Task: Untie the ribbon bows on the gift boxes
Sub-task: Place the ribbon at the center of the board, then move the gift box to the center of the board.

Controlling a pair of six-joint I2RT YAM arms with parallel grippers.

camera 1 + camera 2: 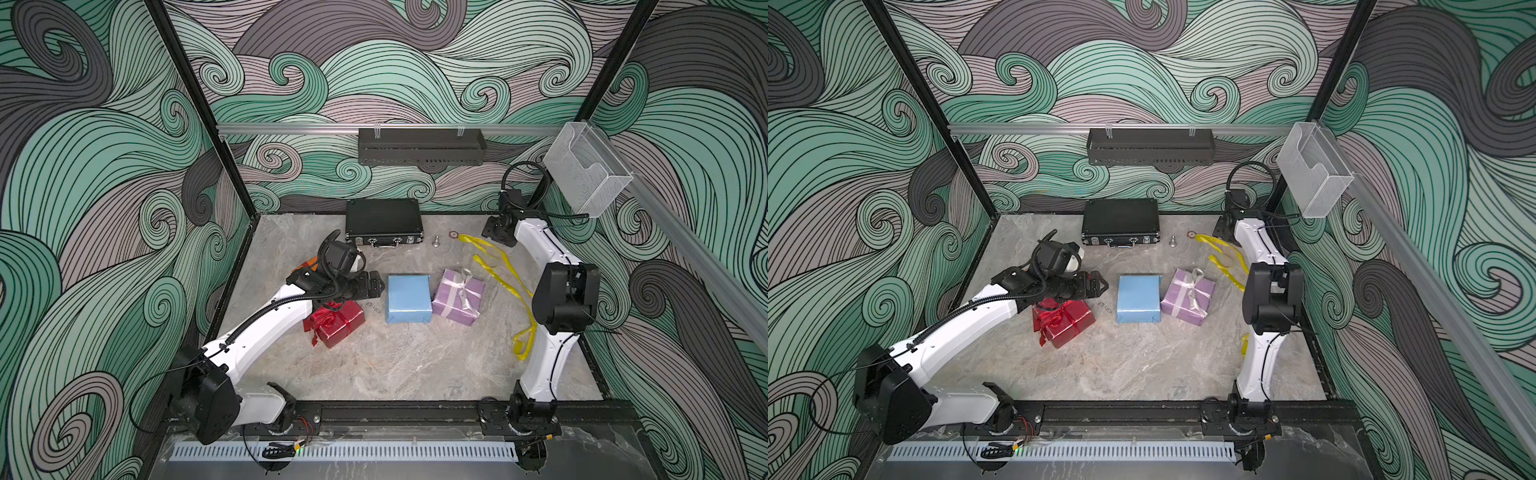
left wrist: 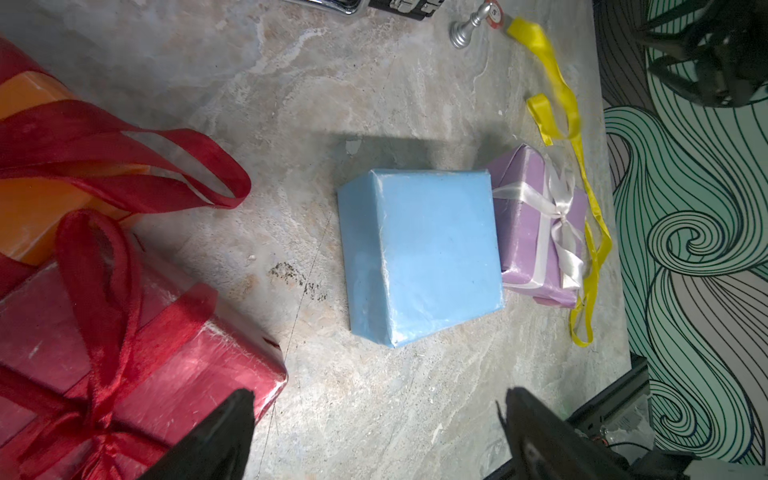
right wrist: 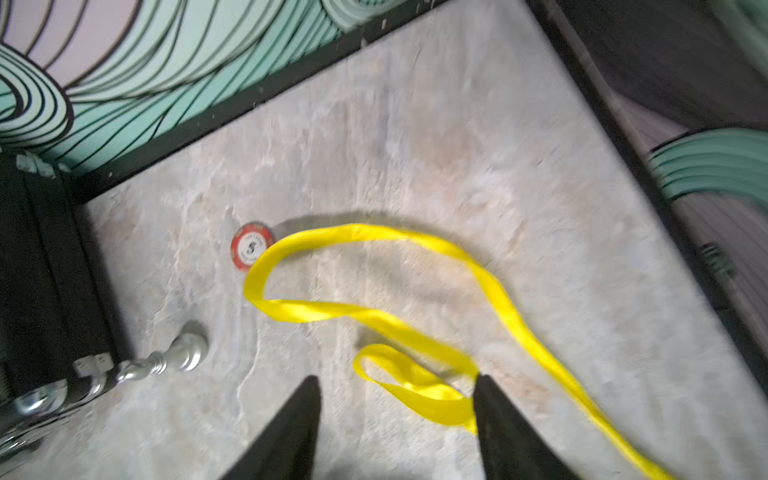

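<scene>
The light blue gift box (image 1: 408, 298) lies mid-table with no ribbon on it. To its right sits the lilac box (image 1: 458, 296), its silvery white bow (image 1: 468, 286) tied. The glossy red box (image 1: 338, 322) carries a tied red bow (image 2: 99, 291). The orange box (image 2: 37, 199), with red ribbon loops (image 2: 166, 166), is mostly hidden behind my left arm in both top views. A yellow ribbon (image 3: 374, 311) lies loose on the table. My left gripper (image 2: 376, 409) hovers open between the red and blue boxes. At the back right, my right gripper (image 3: 397, 384) is open, and the yellow ribbon is below it (image 3: 484, 386).
A flat black latched case (image 1: 384, 227) lies at the back of the table. To its right are a small silver pawn-shaped piece (image 1: 436, 242) and a red poker chip (image 3: 251, 247). A white mesh holder (image 1: 586, 166) hangs on the right rail.
</scene>
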